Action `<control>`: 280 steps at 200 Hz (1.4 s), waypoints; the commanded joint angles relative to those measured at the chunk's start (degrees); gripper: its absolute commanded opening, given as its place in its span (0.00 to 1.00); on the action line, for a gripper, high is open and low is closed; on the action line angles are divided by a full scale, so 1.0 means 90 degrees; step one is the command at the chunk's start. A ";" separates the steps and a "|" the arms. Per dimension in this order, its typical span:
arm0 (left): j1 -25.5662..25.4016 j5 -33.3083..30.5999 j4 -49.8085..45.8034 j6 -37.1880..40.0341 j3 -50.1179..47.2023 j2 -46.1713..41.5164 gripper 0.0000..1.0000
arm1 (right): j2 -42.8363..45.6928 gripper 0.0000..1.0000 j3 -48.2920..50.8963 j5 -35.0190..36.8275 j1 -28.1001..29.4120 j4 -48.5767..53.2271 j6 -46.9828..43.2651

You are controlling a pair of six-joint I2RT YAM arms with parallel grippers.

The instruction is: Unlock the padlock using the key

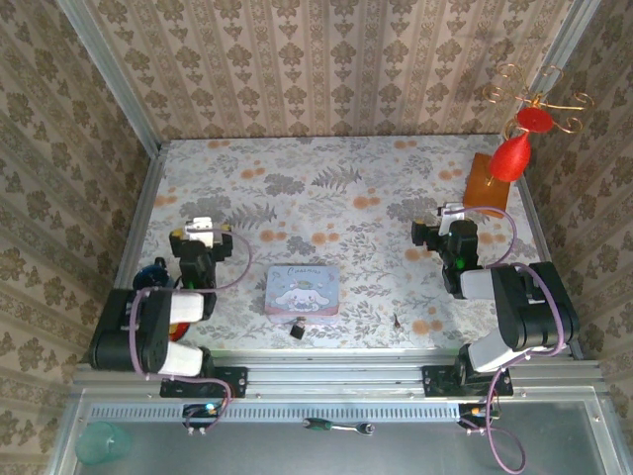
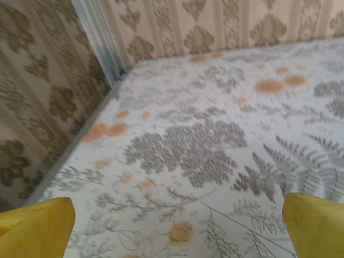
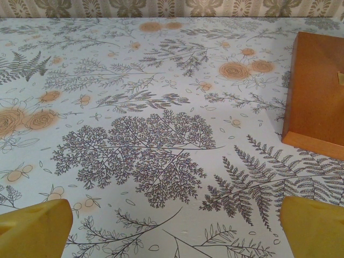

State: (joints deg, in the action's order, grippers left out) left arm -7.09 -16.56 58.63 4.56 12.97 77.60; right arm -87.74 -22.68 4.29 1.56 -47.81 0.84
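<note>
table (image 1: 326,188): floral cloth in grey and orange, patterned walls on three sides.

tin (image 1: 303,290): pale blue and pink, cartoon dog on the lid, lay flat near the front edge, between the two arms.

padlock (image 1: 296,330): small black block, lay on the cloth just beside the tin's near edge; i could not tell whether they touched. no gripper was near it.

key (image 1: 396,321): thin dark sliver, lay on the cloth to the right of the padlock, apart from the tin, near the front edge.

left gripper (image 1: 203,224): over the left part of the table, pointed at the far wall, well apart from the padlock. in the left wrist view its yellow fingers (image 2: 35,228) sat at the bottom corners, spread wide, with bare cloth between them. it held nothing.

right gripper (image 1: 451,212): over the right part, also pointed at the far wall, well apart from the key. its yellow fingers (image 3: 35,228) were likewise spread wide and held nothing.

box (image 3: 317,97): orange-brown, on the cloth ahead and to the right of the right gripper.

ornament (image 1: 519,139): red, on gold wire, at the far right corner.

tool (image 1: 336,426): green handle, on the metal shelf in front of the arm bases.

cup (image 1: 99,442): green, at the shelf's left end.
</note>
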 commanded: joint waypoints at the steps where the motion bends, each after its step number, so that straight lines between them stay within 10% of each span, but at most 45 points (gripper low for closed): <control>1: -0.0067 -0.0256 -0.0037 0.0152 0.0030 -0.0648 1.00 | 0.0117 1.00 -0.0017 0.0118 0.0112 -0.0141 -0.0074; 46: -0.0647 0.0353 -0.3688 -0.0313 0.1526 -0.2154 1.00 | 0.0847 1.00 0.0207 0.0464 0.0373 0.0165 -0.0227; 112: -0.0040 0.0615 -0.8750 -0.3993 0.3578 -0.3066 1.00 | 0.2712 1.00 -0.1145 0.0214 0.0480 0.4181 0.1393; 149: 0.1397 0.2955 -0.8572 -0.4582 0.2846 -0.3769 1.00 | 0.3948 1.00 -0.1250 0.1077 0.0394 0.5890 0.3879; 175: 0.1781 0.4010 -0.8823 -0.4560 0.2583 -0.3984 1.00 | 0.4159 1.00 -0.1657 -0.0149 0.0254 0.6730 0.3484; 222: 0.0147 0.3344 -0.9846 -0.3908 0.2748 -0.3736 1.00 | 0.3794 1.00 -0.1991 -0.1307 0.0578 0.8049 0.3778; 280: -0.2182 0.2451 -1.1633 -0.3528 0.3799 -0.2711 1.00 | 0.3293 1.00 -0.2431 -0.0342 0.2527 0.8999 0.3701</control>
State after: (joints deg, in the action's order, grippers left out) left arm -20.69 9.96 -35.57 -30.39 42.33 50.94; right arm -55.86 -40.77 -1.98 19.88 25.28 33.67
